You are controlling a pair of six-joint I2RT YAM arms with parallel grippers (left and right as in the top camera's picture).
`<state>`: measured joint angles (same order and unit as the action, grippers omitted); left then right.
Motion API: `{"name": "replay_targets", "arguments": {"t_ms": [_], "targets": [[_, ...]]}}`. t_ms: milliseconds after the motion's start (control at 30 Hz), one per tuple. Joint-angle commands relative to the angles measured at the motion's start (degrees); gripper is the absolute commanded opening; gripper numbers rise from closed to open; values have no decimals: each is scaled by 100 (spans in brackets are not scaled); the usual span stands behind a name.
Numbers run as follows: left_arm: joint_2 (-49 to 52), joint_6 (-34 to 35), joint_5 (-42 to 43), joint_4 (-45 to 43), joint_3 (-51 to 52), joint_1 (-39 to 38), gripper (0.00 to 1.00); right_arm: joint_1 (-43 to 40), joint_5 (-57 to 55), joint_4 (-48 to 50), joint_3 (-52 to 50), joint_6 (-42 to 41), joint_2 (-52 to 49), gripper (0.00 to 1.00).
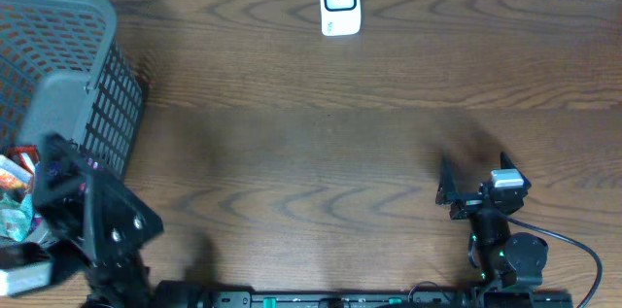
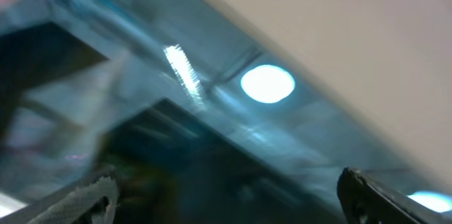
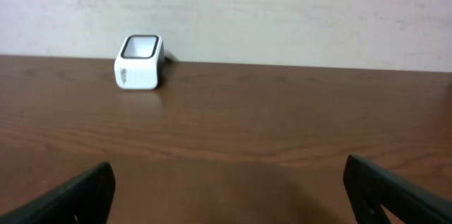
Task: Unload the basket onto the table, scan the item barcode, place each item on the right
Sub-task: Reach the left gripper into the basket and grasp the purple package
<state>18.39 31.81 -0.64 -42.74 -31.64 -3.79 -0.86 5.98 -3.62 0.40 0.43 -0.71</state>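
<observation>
Grey basket (image 1: 107, 104) sat on the table (image 1: 292, 133), far left of the scanner (image 1: 340, 2) and nearer the robot. Over its contents hung the left pincer (image 2: 226, 199), jaws wide, holding nothing. Glossy packets (image 1: 12, 191) lay below (wrist view blurred; no barcode made out). Judged light, crinkly and slick: best pinched along a flat edge, leaving the printed faces bare. Right of the scanner, on the robot's side, the right pincer (image 3: 233, 189) was also wide and empty.

Left arm (image 1: 109, 232): black angular housing.
Right arm (image 1: 507, 255): black rounded joints, grey-white wrist module (image 1: 508, 182), green indicator light (image 1: 499, 253), trailing black cable (image 1: 575, 246).
Right claw (image 3: 227, 194): two black fingers (image 3: 85, 196).
</observation>
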Motion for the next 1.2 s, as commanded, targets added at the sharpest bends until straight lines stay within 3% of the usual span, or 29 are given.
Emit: {"name": "replay_targets", "arguments": {"t_ms": [0,67,133,267,333,367,533,700,867,900,1033,1167], "targets": [[1268,-2260,-378,1578,-1902,13,98,55,37,-28,-7,-79,33,99],[2105,-2472,-984,3783,-3287,13,98,55,37,-28,-7,-79,33,99],[2916,-2468,-1012,5740,-4535,13,98,55,37,-28,-7,-79,33,99],[4030,-2527,-839,8087,-6107,13,98,52,37,-28,-7,-79,33,99],[4374,-3322,-857,8371,-6533,13,98,55,37,-28,-7,-79,33,99],[4507,-3410,-1064,8395,-6756,13,98,55,37,-28,-7,-79,33,99],[5355,-2973,-2730,9326,-8428,151,98,55,37,-28,-7,-79,33,99],[6540,-2004,-2330,11256,-10078,1008,98,55,37,-28,-7,-79,33,99],[7114,-1906,-310,11674,-10262,1663,98,55,37,-28,-7,-79,33,99],[7173,-1930,-227,11840,-10257,1696,98,55,37,-28,-7,-79,33,99],[7333,-1617,-918,11783,-10242,1770,98,55,37,-28,-7,-79,33,99],[7368,-125,-2015,11978,-10242,2256,98,55,37,-28,-7,-79,33,99]]}}
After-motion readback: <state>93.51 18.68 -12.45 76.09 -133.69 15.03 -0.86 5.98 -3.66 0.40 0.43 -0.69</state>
